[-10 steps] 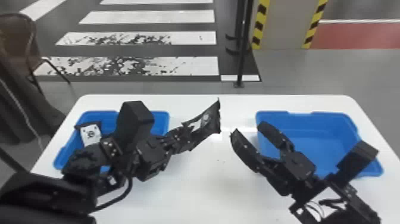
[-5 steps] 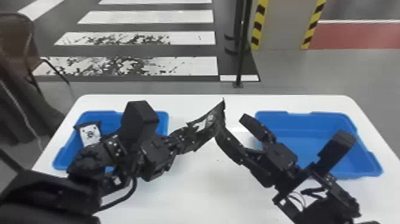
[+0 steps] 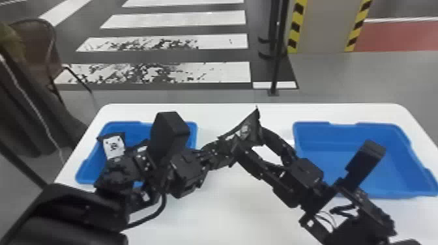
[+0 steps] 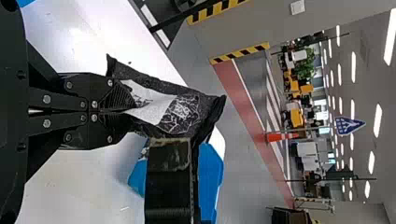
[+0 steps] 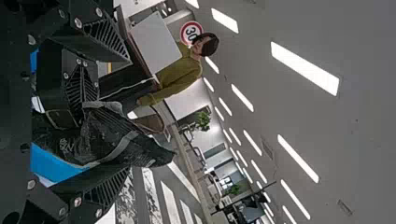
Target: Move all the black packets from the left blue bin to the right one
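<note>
Over the middle of the table my left gripper (image 3: 225, 148) is shut on a black packet (image 3: 246, 131); in the left wrist view the left gripper (image 4: 122, 110) pinches one end of this packet (image 4: 182, 114). My right gripper (image 3: 251, 139) is open at the packet's other end. In the right wrist view, the right gripper (image 5: 125, 122) has its fingers apart, with the packet (image 5: 112, 142) between them. A black packet with a white label (image 3: 114, 145) lies in the left blue bin (image 3: 85, 169), partly behind the left arm. The right blue bin (image 3: 355, 133) holds no visible packet.
Both bins stand on a white table (image 3: 241, 208), the left one largely hidden by my left arm. The right forearm crosses the near left corner of the right bin. A black pole (image 3: 277, 65) stands on the floor beyond the table's far edge.
My right gripper has moved left and up to the packet, its fingers now on either side of it. The left gripper has shifted slightly right, still holding the packet.
</note>
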{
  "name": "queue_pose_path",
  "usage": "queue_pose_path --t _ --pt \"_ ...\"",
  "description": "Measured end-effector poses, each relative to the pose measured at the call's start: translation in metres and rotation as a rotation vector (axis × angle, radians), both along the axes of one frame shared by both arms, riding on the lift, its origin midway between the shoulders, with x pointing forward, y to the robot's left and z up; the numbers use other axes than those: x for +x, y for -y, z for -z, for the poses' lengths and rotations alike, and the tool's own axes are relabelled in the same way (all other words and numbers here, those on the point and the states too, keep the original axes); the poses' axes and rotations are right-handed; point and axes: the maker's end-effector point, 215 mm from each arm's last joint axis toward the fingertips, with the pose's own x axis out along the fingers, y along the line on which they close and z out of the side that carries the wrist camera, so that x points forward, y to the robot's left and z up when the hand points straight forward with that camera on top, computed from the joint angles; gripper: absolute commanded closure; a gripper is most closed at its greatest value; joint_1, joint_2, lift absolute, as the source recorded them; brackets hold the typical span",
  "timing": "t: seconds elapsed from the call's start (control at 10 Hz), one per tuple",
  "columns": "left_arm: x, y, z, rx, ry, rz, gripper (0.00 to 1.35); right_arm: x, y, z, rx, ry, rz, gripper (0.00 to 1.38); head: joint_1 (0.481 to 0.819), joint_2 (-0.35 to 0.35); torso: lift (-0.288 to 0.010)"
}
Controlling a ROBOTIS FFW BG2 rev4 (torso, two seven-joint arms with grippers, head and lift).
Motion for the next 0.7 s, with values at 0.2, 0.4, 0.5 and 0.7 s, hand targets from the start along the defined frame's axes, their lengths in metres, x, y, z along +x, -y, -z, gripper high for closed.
queue_pose_path --t 0.2,0.4,0.5,0.7 --pt "-0.001 0.004 0.000 -0.009 -0.002 0.010 1.21 0.009 -0.001 0.002 -0.021 0.009 0.000 1.29 0.695 0.085 -0.140" --pt "-0.001 0.004 0.001 -0.012 -0.002 0.012 1.21 0.010 0.002 0.005 -0.026 0.009 0.009 1.28 0.695 0.083 -0.140" --pt "-0.001 0.004 0.000 -0.013 0.000 0.014 1.21 0.010 0.003 0.004 -0.026 0.014 0.014 1.28 0.695 0.081 -0.140" --pt "-0.001 0.005 0.001 -0.022 0.000 0.006 0.48 0.013 0.010 0.004 -0.028 0.022 0.032 1.28 0.695 0.074 -0.140"
